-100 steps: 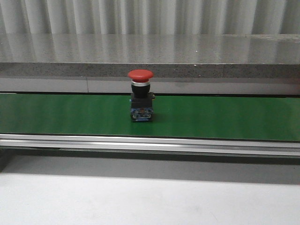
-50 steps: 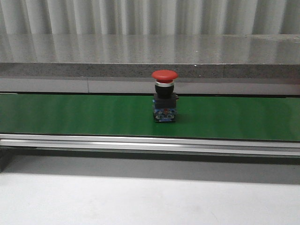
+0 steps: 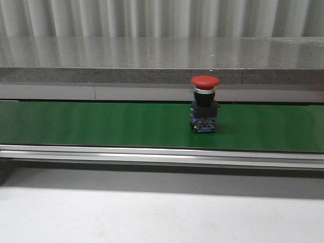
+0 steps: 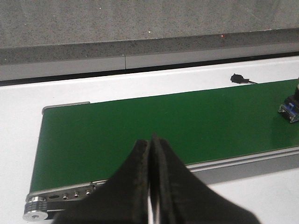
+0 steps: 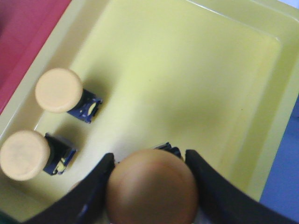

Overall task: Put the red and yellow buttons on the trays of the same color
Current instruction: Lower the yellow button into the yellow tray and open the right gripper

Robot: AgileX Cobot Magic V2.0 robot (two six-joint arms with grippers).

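the green belt (image 3: 101, 124) crosses the middle of the front view with the red button (image 3: 205, 110) upright right of center, the right end effector (image 5: 150, 186) grasps a yellow button (image 5: 152, 189) over the yellow tray (image 5: 187, 79), the left end effector (image 4: 150, 186) is clenched with nothing inside.

A red button (image 3: 205, 104) with a mushroom cap on a black-and-blue base stands upright, well apart from the left pincer (image 4: 151, 186). A yellow button (image 5: 152, 191) sits between the right pincer's fingers (image 5: 93, 191), above the yellow tray (image 5: 196, 79), where two more yellow buttons (image 5: 60, 92) (image 5: 28, 156) stand upright beside a red tray (image 5: 23, 37).
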